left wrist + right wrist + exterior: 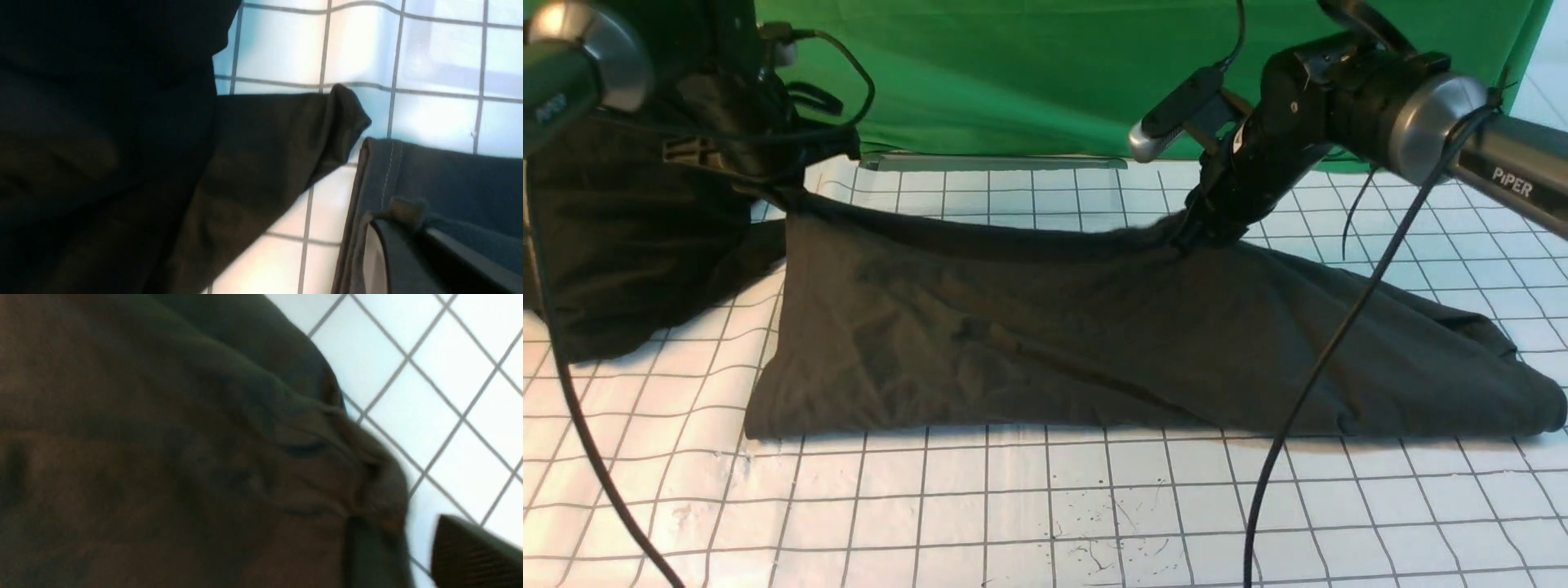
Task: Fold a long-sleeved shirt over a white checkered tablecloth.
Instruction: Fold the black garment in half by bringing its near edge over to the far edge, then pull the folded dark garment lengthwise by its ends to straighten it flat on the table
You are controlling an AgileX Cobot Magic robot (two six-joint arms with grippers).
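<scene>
White "PiPER" lettering (1512,184) on right arm (1531,159), near long-sleeved shirt (1094,343)

Lettering, white, "PiPER": showing on the grey tube of the right arm (1507,178), front view, running along the tube; lettering, pale and small: sitting on the dark green link of the left arm (552,103), too blurred for reading; both wrist views: offering nothing legible.
</scene>
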